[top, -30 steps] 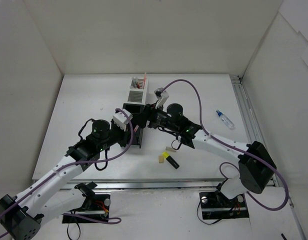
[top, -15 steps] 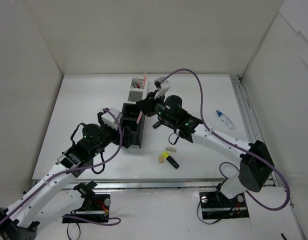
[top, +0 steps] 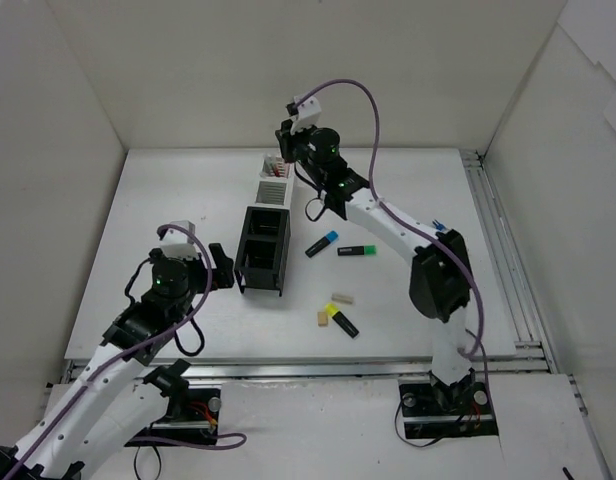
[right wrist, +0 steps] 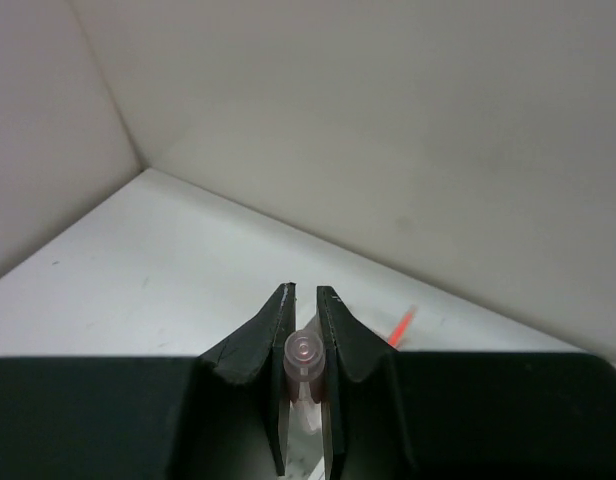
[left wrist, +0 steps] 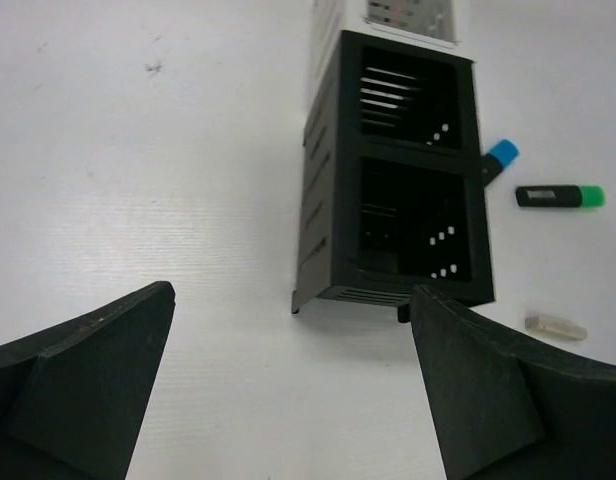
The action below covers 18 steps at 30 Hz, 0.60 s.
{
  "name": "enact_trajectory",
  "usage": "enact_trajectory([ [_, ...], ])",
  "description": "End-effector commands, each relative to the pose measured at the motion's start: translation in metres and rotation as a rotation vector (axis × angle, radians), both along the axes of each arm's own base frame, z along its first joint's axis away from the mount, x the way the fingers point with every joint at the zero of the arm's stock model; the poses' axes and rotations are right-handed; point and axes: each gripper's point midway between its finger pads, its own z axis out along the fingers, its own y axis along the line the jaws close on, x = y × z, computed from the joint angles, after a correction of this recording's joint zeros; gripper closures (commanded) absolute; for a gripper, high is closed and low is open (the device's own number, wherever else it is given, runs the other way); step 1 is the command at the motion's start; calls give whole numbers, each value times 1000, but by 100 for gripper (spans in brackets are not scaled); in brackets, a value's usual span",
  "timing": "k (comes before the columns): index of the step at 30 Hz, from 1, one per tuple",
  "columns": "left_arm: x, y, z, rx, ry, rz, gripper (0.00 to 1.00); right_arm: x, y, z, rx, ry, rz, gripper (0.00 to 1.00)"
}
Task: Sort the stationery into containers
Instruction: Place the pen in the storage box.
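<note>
The containers stand in a row: two black open-frame boxes [top: 263, 248] [left wrist: 410, 185] nearer me, two white ones [top: 272, 182] beyond. My right gripper [top: 284, 152] [right wrist: 306, 292] hangs over the far white box, shut on a red pen [right wrist: 305, 352] seen end-on; another red pen [right wrist: 401, 326] pokes up behind. My left gripper [top: 224, 268] [left wrist: 293, 295] stands open and empty, just left of and short of the near black box. Right of the boxes lie blue-capped [top: 322, 243] [left wrist: 500, 158], green-capped [top: 356, 250] [left wrist: 560, 196] and yellow-capped [top: 340, 319] highlighters and two beige erasers [top: 342, 298] [top: 322, 318].
White walls close in the table on the left, back and right. A metal rail [top: 496, 250] runs along the right side and another along the near edge. A small blue object [top: 440, 224] peeks out beside the right arm.
My left gripper has opened and drawn back from the black boxes straight to the left. My right arm has swung from the table's middle to the far white box, carrying the red pen.
</note>
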Motion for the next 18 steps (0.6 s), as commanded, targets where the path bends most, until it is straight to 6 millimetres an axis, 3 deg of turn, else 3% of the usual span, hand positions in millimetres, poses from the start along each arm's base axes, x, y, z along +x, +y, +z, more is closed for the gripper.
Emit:
enact_trajectory([
  [1, 6, 20, 6, -83, -9, 113, 1, 42, -3, 24, 3, -135, -47, 100],
  [2, 10, 30, 3, -88, -4, 145, 1, 51, -3, 42, 29, -174, -58, 100],
  [3, 11, 33, 1, -93, 2, 147, 0, 65, 5, 19, 12, -157, -39, 100],
  [4, 12, 30, -3, -107, 21, 119, 1, 70, 7, 35, 35, -193, -38, 100],
  [5, 15, 40, -6, -119, 30, 151, 1, 78, 6, 33, 32, -201, -42, 100],
  [6, 17, 43, -10, -123, 41, 151, 1, 90, 12, 10, 11, -185, -39, 100],
  [8, 21, 47, -20, -133, 67, 150, 1, 99, 10, 13, 33, -195, -58, 100],
  [9, 23, 46, -22, -150, 80, 119, 0, 104, 13, -3, 34, -170, -55, 100],
  [15, 29, 50, -27, -173, 82, 106, 1, 110, 19, -41, 65, -83, -33, 100],
  [18, 32, 55, -33, -180, 108, 132, 1, 109, 23, -51, 66, -58, -21, 91],
])
